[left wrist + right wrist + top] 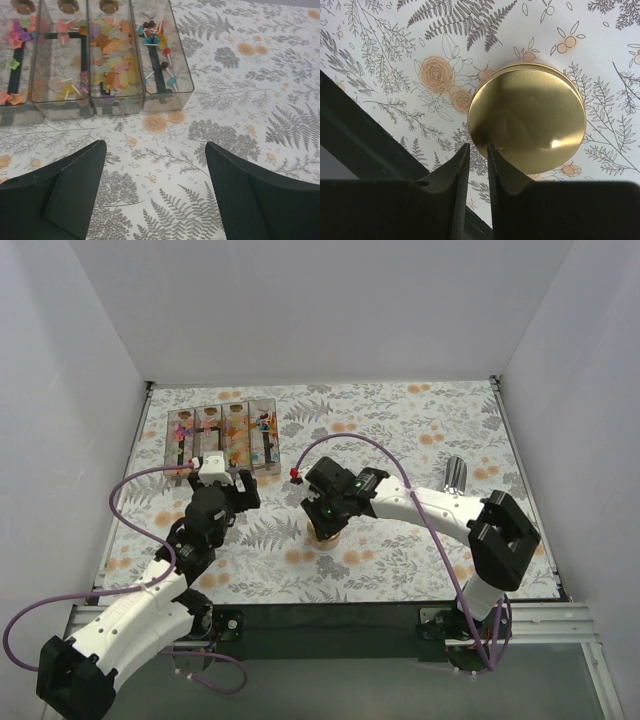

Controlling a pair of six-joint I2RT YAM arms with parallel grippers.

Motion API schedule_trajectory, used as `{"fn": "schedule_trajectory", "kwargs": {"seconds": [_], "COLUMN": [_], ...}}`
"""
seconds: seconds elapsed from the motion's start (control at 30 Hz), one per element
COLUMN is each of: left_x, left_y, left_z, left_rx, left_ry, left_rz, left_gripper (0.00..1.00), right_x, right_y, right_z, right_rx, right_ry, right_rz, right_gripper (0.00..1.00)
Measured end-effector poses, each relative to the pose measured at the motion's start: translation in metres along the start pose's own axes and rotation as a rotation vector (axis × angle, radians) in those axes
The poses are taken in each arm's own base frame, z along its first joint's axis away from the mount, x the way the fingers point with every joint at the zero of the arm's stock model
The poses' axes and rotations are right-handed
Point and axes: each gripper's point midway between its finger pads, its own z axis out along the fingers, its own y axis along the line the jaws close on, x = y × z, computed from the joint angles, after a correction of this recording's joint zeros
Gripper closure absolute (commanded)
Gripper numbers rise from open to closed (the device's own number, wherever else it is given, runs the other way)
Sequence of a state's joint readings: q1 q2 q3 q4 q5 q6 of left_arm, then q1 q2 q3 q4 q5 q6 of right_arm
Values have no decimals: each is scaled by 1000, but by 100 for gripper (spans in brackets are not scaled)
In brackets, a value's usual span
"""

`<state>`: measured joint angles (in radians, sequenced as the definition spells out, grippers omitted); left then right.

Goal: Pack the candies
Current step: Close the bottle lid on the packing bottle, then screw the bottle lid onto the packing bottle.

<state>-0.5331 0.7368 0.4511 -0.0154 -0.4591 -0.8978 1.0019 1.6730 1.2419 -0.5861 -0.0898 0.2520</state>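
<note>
Four clear bins [224, 406] [167, 100] stand side by side at the far left of the table [400, 430] [240, 100] [380, 50]. Their walls touch and each long axis runs from near to far. All the candies [236, 445] [112, 55] lie inside these bins, one kind to a bin. In the left wrist view, the leftmost bin holds a few flower-shaped pieces [15, 37] in pink, purple, green and orange. The second holds a thin scatter of pink and yellow sweets, some on white sticks. The third is heaped with lolly-shaped pieces [117, 75] in pale orange, yellow and pink, their long axes pointing every way. The fourth holds small round sweets on white sticks [159, 45]; the sticks share no one direction, and the heads are red, brown, blue and yellow. Three gold discs show at the far ends of the first three bins. One round gold tin [325, 538] [527, 117] sits near the middle of the table, flat top facing up. One silvery cylinder [455, 475] lies well apart on the right, its long axis near to far. The left claw [215, 466] [155, 147] hangs just short of the bins, spread wide and holding nothing. The right claw [322, 522] [477, 147] is narrow, with a slim gap, its tips at the tin's rim; whether it pinches that rim I cannot tell.
</note>
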Motion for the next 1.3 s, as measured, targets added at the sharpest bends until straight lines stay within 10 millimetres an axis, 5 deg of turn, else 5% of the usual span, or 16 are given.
{"fn": "schedule_trajectory", "kwargs": {"seconds": [0.2,0.4,0.57,0.67,0.83,1.1,1.3], "left_x": [16,42,50,59,107,149,184], "left_y": [-27,-64,-89,-94,-102,-136,-129], "left_z": [1,-6,-21,-35,-61,-91,-87], "left_rx": [136,263,356,404,486,621,617], "left_ry": [74,175,195,183,272,371,388], "left_rz": [-20,-27,-49,-87,-98,0,110], "left_gripper": [14,9,7,7,6,6,5], "right_x": [-4,-33,-28,-12,12,7,4], "right_y": [-7,-31,-62,-68,-71,-70,-70], "right_z": [-11,-77,-119,-116,-102,-104,-95], "right_rx": [36,46,69,53,20,-29,-69], "right_ry": [-35,-233,-350,-331,-271,-290,-274], "right_rz": [-3,21,74,93,110,123,149], "right_gripper": [58,33,27,27,27,27,27]}}
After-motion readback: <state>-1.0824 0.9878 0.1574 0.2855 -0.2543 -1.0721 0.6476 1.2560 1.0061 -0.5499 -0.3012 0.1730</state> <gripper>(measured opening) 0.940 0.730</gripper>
